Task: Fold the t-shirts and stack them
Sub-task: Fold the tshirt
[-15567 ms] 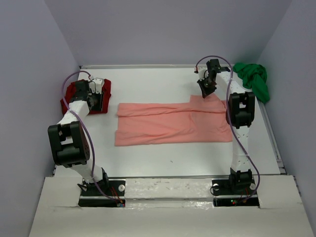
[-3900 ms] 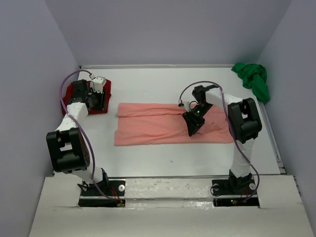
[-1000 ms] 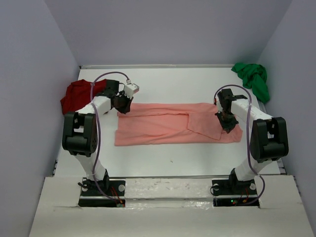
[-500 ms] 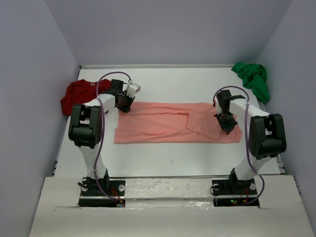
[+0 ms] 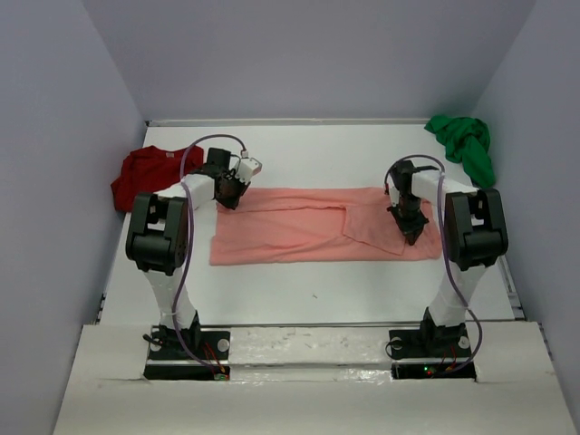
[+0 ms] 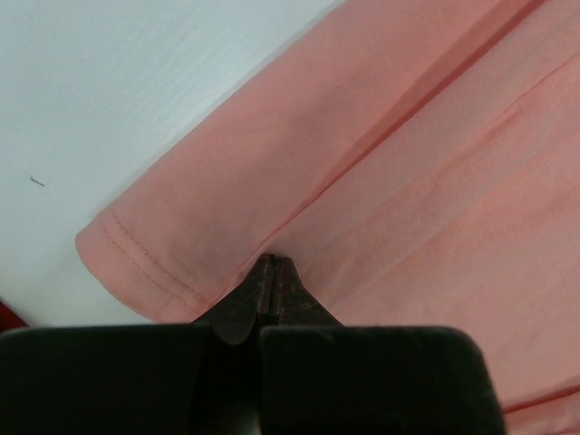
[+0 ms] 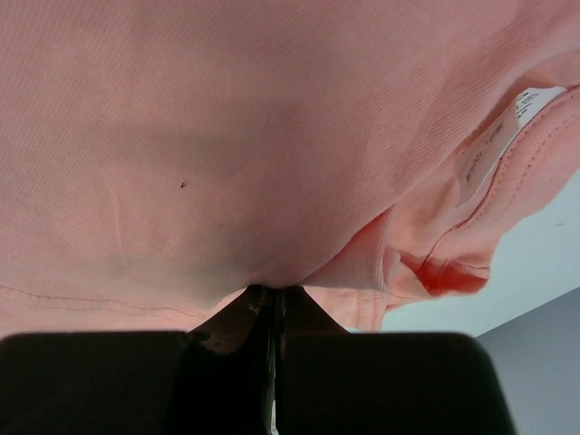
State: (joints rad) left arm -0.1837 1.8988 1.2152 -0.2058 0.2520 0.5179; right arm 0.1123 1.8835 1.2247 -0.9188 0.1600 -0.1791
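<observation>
The left end effector (image 5: pixel 227 196) pinches the salmon-pink t-shirt (image 5: pixel 290 232) at its upper-left corner; the right end effector (image 5: pixel 408 228) pinches its collar area, centre-right.

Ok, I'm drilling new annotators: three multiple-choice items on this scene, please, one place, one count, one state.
1. Where is the green shirt? A) far right corner B) near left corner C) dead centre
2. How many shirts show? A) two B) three C) five
3. The left hand is: A) wide open B) shut on the salmon-pink shirt C) out of view
Answers: A, it lies bunched there; B, green, salmon-pink and the dark red shirt; B, it pinches a fold.
</observation>
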